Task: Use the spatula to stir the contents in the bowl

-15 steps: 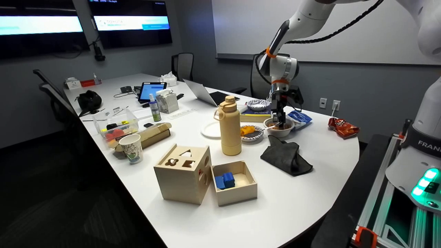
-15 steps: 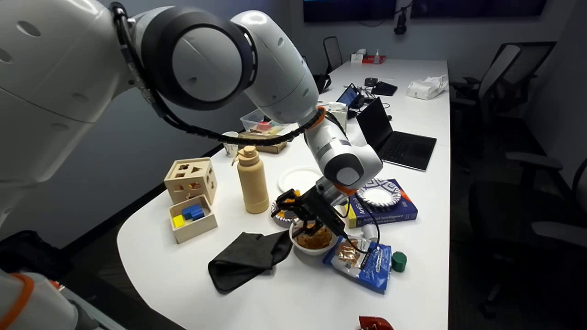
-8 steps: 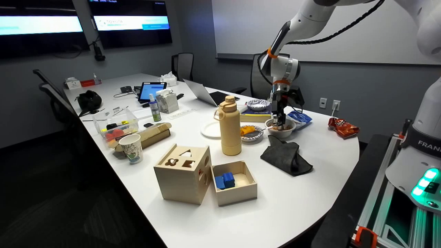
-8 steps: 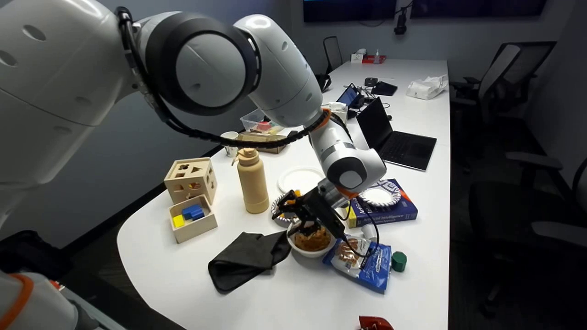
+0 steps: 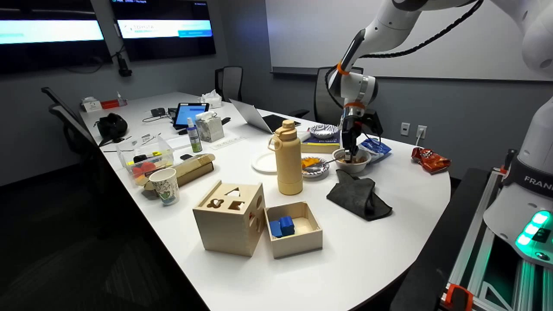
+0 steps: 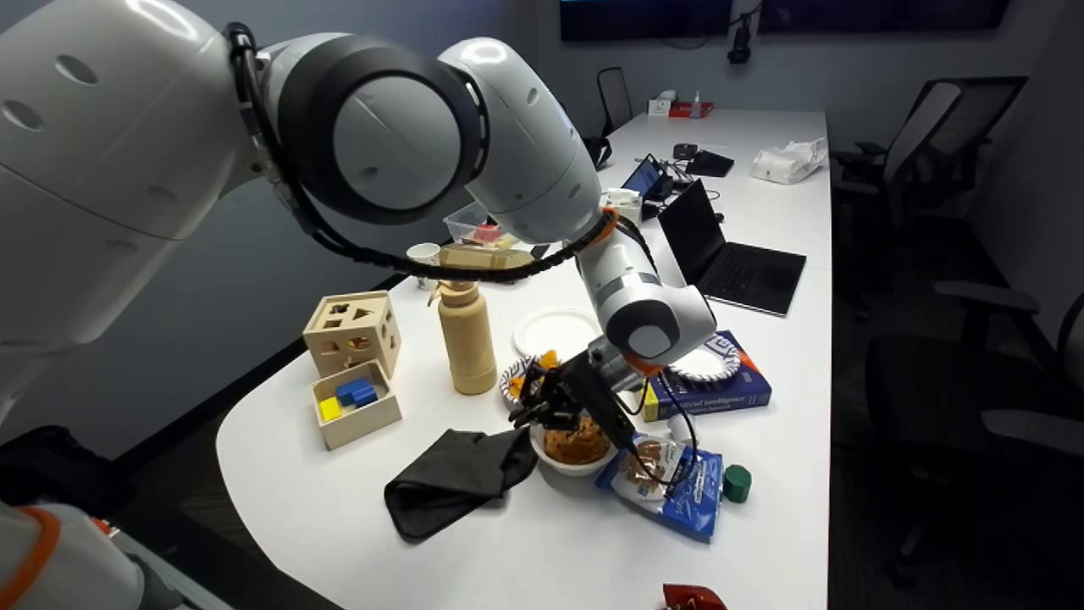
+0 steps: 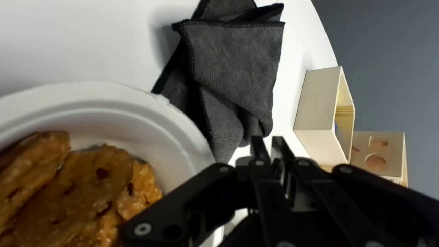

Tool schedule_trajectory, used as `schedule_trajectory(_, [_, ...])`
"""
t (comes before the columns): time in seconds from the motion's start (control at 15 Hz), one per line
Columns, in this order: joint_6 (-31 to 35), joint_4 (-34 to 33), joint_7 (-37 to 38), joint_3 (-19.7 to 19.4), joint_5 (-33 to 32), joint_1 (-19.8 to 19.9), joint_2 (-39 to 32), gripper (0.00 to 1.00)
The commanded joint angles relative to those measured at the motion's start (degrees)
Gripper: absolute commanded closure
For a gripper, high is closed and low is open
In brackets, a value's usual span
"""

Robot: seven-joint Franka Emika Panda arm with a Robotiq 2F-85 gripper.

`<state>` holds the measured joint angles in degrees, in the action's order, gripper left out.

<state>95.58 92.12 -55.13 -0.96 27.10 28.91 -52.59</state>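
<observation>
"On the white table (image 5: 367, 250), what are we dealing with?"

"The arm (image 6: 525, 140) reaches over it, with the gripper (image 7: 269, 145) at its end. A dark grey cloth (image 7: 236, 65) lies folded near the bowl (image 7: 116, 123), and a shallow dish (image 5: 317, 174) with a patterned rim stands just beside that bowl."

"How will the bowl handle?"

"Light and thin-walled, by its look; I'd expect it to slide under a hard stroke. Anyone steadying it should take the rim. Its brown contents (image 7: 89, 192) look like flat, chunky pieces, perhaps brittle, so stir gently."

"And the spatula (image 5: 332, 160)?"

"Thin metal, probably stiff and light, and smooth enough to twist in a pinch. The handle is the place to hold it, well back from the head, which I can't make out."

"Where does all this lie from the gripper?"

"The bowl sits low and just beside it: in the wrist view it fills the lower left, and the fingers reach past its rim on the dish's side. In an exterior view the spatula slants from the fingertips towards the dish."

"So is it held?"

"I judge so. The fingers stand close together with a thin grey strip between them, which I take for the handle."
</observation>
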Motion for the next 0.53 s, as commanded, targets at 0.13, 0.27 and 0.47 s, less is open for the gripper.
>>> schedule_trajectory(0.13, [-2.4, -1.3, 0.0, 0.1, 1.1, 0.9, 0.0, 0.99])
schedule_trajectory(0.27, [-2.5, -1.1, 0.5, -0.3, 0.3, 0.6, 1.0, 0.99])
schedule_trajectory(0.47, [-1.6, 1.3, 3.3, -1.6, -0.8, -0.7, 5.0, 0.99])
